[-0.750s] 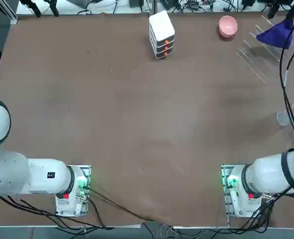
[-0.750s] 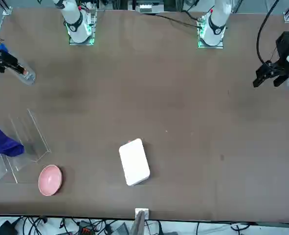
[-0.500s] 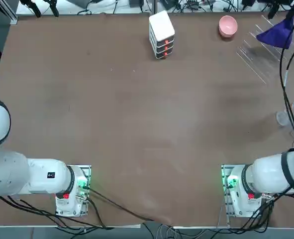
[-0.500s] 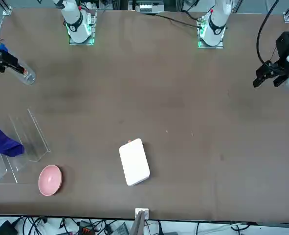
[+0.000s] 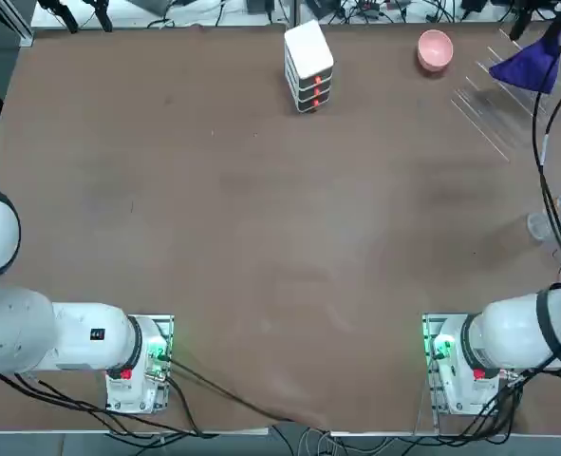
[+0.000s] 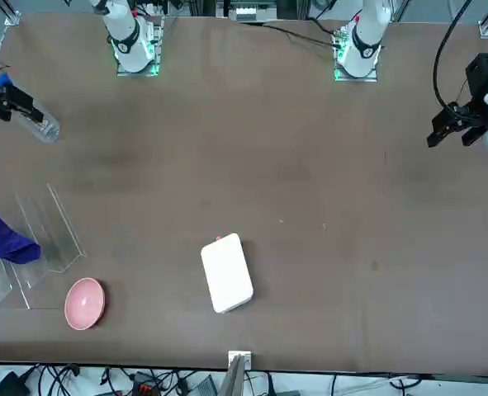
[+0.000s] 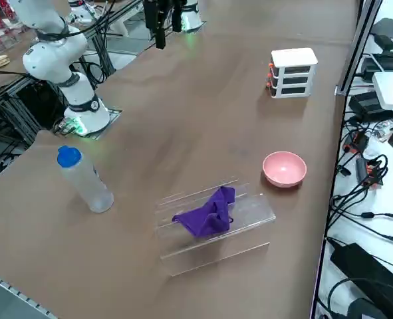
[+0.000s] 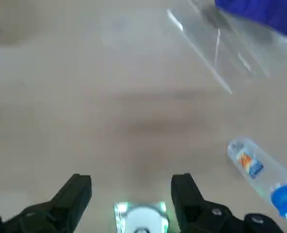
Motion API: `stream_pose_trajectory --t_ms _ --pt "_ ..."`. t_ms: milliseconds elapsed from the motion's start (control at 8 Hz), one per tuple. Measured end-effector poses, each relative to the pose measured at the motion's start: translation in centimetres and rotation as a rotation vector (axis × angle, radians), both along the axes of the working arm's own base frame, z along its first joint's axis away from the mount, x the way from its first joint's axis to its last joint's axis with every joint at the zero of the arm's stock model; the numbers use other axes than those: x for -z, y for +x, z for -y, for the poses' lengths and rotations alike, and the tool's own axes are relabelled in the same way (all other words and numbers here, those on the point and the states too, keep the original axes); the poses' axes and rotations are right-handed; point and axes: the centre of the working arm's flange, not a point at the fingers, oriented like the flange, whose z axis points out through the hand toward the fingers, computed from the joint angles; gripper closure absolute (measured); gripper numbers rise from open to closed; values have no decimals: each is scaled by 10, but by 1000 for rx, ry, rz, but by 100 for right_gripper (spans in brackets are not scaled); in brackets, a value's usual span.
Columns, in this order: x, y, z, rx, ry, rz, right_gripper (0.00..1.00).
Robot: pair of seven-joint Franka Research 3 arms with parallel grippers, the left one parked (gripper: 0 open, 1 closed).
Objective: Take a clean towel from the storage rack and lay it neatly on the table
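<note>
Clear, glassy rods make the storage rack (image 7: 213, 222) hard to trace: in the top view it reads only as faint parallel lines near the table's far right corner, partly crossed by a hanging black cable (image 5: 544, 142), and in the front view it is cut off by the picture edge. The deep purple-blue soft towel (image 7: 206, 214) lies bunched and draped over the rack's rods, not flat; its full outline cannot be made out, and only one corner of it shows in the wrist view (image 8: 264, 12). The large plain brown matte table (image 5: 261, 218) carries everything. A round pink bowl (image 7: 284, 168) stands just beside the rack, toward the far edge; nothing shows inside it. A white three-tier drawer box with orange marks (image 7: 292, 72) stands at the middle of the far edge, drawers closed, contents hidden. A clear plastic bottle with a blue cap (image 7: 84, 179) stands upright near the right edge, between the rack and the right arm's base; whether it holds liquid cannot be told. The right gripper (image 8: 131, 191), black two-fingered, hangs above bare tabletop well apart from the rack, its fingers (image 8: 75, 194) spread wide with nothing between them. In the top view only its fingertips show at the top right edge; in the front view it is barely visible at the picture edge.
</note>
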Motion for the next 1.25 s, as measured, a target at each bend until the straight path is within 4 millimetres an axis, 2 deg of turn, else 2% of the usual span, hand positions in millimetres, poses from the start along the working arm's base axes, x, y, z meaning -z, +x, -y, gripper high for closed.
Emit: stream_pose_trajectory --t_ms 250,375,625,750,1000,1250 --pt "29 1 16 -12 -100 -86 0" --pt "51 16 26 -51 -161 -94 0" --pt "93 57 56 -180 -234 -23 0" --pt "107 74 81 -233 -244 39 0" --pt "125 96 152 -328 -283 197 0" --pt "156 113 199 -418 -307 317 0"
